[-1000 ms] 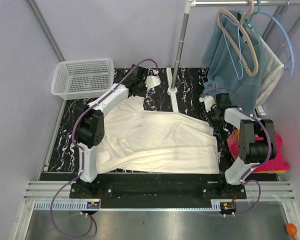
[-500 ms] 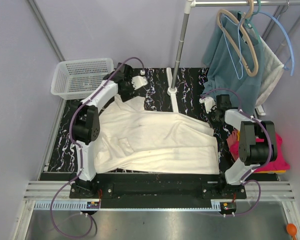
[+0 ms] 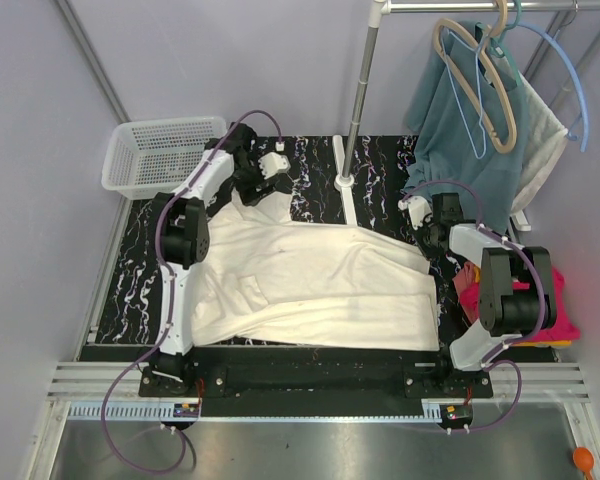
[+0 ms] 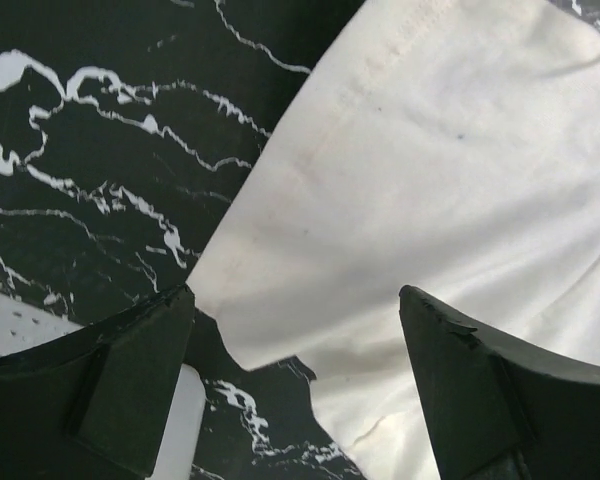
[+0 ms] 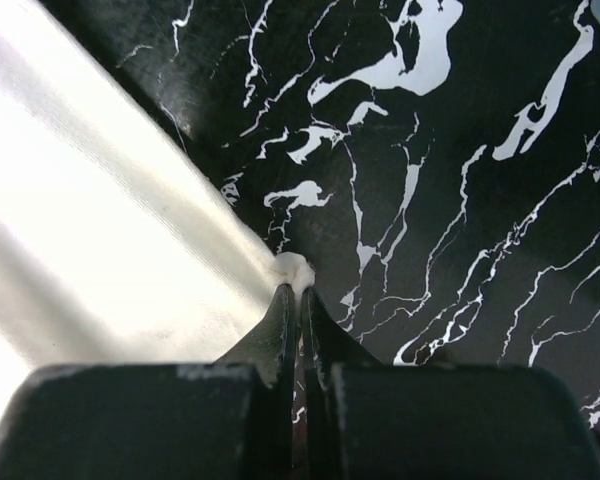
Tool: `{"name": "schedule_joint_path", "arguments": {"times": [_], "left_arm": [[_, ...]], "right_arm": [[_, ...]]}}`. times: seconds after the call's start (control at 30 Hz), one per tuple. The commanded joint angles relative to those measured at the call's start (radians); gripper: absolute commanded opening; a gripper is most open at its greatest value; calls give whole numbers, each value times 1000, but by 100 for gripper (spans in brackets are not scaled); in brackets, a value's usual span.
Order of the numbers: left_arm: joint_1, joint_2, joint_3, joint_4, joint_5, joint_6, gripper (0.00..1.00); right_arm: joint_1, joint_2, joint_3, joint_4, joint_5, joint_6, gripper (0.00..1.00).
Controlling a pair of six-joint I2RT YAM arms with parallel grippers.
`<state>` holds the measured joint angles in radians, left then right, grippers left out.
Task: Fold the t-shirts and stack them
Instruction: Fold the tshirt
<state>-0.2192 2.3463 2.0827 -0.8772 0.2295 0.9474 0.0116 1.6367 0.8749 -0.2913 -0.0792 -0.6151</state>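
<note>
Left claw (image 4: 298, 300): jaws spread wide, nothing between them, hanging just over a corner of the cream shirt (image 4: 430, 180). The cloth lies flat on the black marble table (image 4: 100, 150); it looks free of the claw.

Right claw (image 5: 300, 285): jaws pressed together, pinching a small nub of the cream shirt's edge, cloth running off toward 10 o'clock in the wrist view.

In the top view the left claw (image 3: 270, 165) is at 11 o'clock on the table and the right claw (image 3: 417, 210) at 2 o'clock. The cream shirt (image 3: 320, 280) sprawls across the middle, rumpled, with its far corners under the two claws.

Pink shirt (image 3: 558, 322) sits folded at 4 o'clock, partly hidden by the right arm, with an orange bit (image 3: 467, 275) at its near side.

Progress: early for the cream one, which I judge to be only folded over at its near side, toward the middle. The pink and orange ones look done. Left to do: finish folding the cream shirt and stack it on that pile.
</note>
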Motion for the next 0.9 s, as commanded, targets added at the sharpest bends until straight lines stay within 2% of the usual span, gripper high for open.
{"name": "schedule_joint_path", "arguments": {"times": [0.0, 0.2, 0.63, 0.87], "left_arm": [[14, 76, 164, -46, 25, 40, 88], [37, 148, 252, -48, -36, 65, 89], [66, 148, 217, -72, -56, 96, 89], [61, 191, 238, -77, -38, 93, 89]], "right_arm": [[-5, -3, -42, -57, 73, -28, 0], [-6, 15, -54, -52, 70, -28, 0], [-5, 26, -97, 0, 222, -55, 0], [-7, 23, -88, 1, 225, -52, 0]]}}
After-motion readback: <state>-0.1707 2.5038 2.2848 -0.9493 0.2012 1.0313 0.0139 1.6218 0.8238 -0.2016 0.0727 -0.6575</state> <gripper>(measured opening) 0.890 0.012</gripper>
